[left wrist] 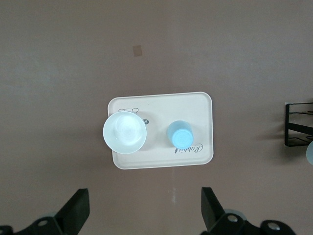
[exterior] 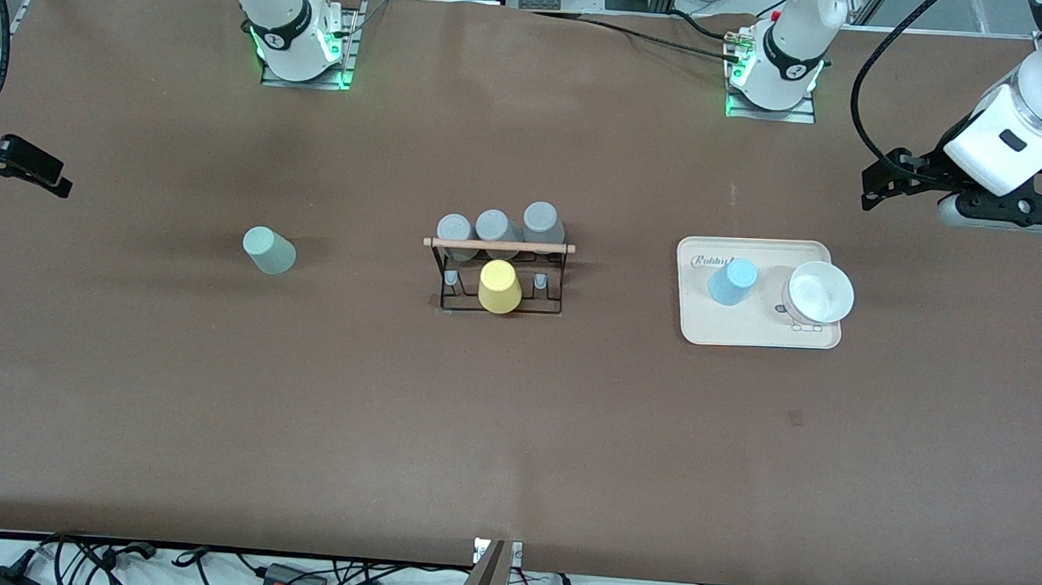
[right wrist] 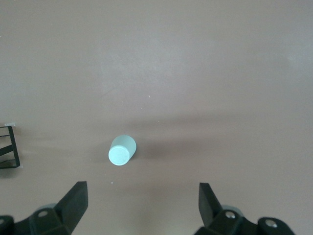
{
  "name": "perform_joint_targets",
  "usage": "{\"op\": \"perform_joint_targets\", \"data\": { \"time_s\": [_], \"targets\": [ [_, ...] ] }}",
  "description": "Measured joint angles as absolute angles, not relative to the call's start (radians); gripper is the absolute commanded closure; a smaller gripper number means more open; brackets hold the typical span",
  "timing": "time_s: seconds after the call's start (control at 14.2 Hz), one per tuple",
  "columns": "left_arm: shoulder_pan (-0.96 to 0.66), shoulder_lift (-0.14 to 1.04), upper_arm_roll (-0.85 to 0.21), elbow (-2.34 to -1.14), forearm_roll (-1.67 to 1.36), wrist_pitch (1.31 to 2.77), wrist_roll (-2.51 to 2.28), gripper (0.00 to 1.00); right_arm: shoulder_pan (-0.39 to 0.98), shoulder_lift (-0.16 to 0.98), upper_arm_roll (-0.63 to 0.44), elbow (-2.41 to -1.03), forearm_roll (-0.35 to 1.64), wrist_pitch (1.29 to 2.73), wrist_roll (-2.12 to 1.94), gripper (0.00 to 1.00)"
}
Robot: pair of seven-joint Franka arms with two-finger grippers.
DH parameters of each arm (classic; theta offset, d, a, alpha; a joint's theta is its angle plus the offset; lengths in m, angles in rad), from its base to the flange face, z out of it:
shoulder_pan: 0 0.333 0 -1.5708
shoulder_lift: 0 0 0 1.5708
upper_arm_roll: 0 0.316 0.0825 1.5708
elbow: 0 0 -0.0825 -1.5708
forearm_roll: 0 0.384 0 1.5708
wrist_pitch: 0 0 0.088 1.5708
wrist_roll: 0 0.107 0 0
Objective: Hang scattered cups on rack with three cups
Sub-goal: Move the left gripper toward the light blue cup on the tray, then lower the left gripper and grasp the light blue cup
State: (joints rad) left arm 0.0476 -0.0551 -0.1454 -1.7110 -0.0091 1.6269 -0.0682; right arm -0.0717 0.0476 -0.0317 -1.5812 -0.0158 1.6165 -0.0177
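Note:
The pale mint green cup (exterior: 268,251) stands bottom up on the table toward the right arm's end; it also shows in the right wrist view (right wrist: 122,150). The light blue cup (exterior: 732,281) stands bottom up on the beige tray (exterior: 748,333), and shows in the left wrist view (left wrist: 180,134). The black wire rack (exterior: 499,246) with its wooden rod stands mid-table. It holds three grey cups (exterior: 495,227) and a yellow cup (exterior: 499,286). My right gripper (right wrist: 143,203) is open, up in the air at the right arm's end of the table (exterior: 51,180). My left gripper (left wrist: 145,210) is open, up near the tray (exterior: 873,189).
A white bowl (exterior: 820,292) sits on the tray beside the blue cup, also in the left wrist view (left wrist: 124,131). The tray (left wrist: 195,105) lies toward the left arm's end. Rack corners show in the left wrist view (left wrist: 298,127) and the right wrist view (right wrist: 7,147).

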Motion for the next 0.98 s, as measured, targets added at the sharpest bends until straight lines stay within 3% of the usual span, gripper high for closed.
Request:
{"op": "perform_joint_targets", "data": {
  "time_s": [0.49, 0.7, 0.98],
  "targets": [
    [0.041, 0.121, -0.155, -1.672, -0.016, 1.557, -0.062, 0.00, -0.072, 0.047, -0.032, -1.581, -0.016, 1.608, -0.017, 0.00],
    [0.025, 0.206, -0.179, -1.707, -0.016, 1.711, -0.054, 0.00, -0.072, 0.047, -0.032, -1.581, -0.016, 1.608, -0.017, 0.00],
    [0.017, 0.238, -0.205, -1.889, -0.014, 2.017, -0.050, 0.00, -0.072, 0.047, -0.032, -1.581, -0.016, 1.608, -0.017, 0.00]
  ]
}}
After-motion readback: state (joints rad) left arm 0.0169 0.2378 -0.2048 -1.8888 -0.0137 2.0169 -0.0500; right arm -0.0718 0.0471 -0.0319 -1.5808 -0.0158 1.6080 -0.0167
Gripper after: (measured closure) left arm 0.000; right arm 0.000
